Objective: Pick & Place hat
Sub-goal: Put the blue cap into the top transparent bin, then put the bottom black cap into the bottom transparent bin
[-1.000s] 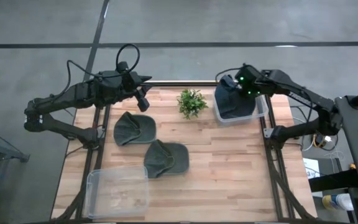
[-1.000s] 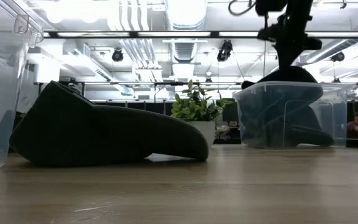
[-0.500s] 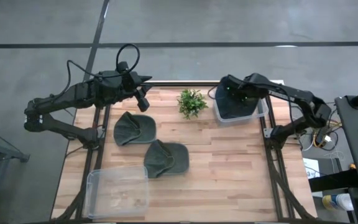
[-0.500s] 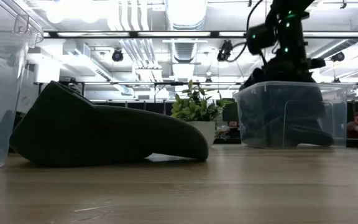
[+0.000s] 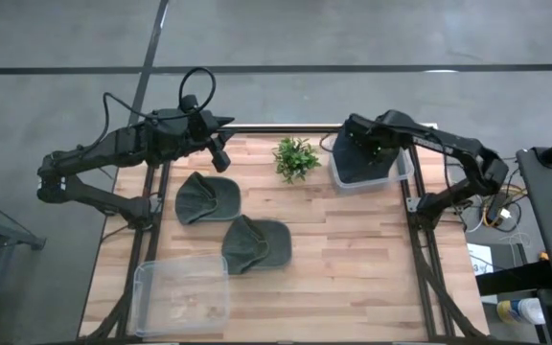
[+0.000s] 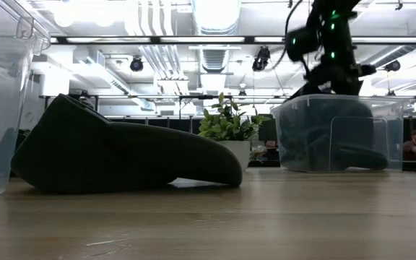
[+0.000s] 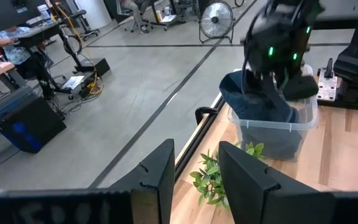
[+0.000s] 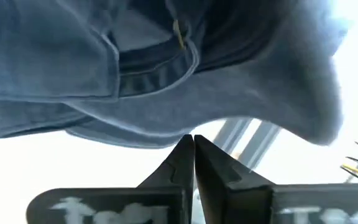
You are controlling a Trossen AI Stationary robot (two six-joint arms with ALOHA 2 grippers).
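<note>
A dark blue hat (image 7: 261,102) sits in the clear bin (image 7: 283,135) at the table's far right, its crown above the rim. My right gripper (image 5: 357,146) stands over it, pointing down and shut with nothing between its fingers. Two dark green hats (image 5: 206,198) (image 5: 255,243) rest flat on the wooden table to the left of centre. At the far left edge my left gripper (image 5: 221,156) hangs open above the table with nothing between its fingers. My right gripper only presses on the blue hat's cloth with its shut fingertips, holding nothing. The fingers come from above, pointing steeply down. The hat's lower part lies inside the bin (image 6: 338,137); its strap and buckle (image 8: 178,28) face the wrist camera.
A small potted plant (image 5: 295,157) stands at the far edge between the two arms. A second clear bin (image 5: 182,293) sits at the near left corner. Bare wood lies across the table's near right half.
My right gripper has gone down toward the far-right bin and tipped steeply downward, staying shut. The blue hat has sunk with it from above the rim into the bin.
</note>
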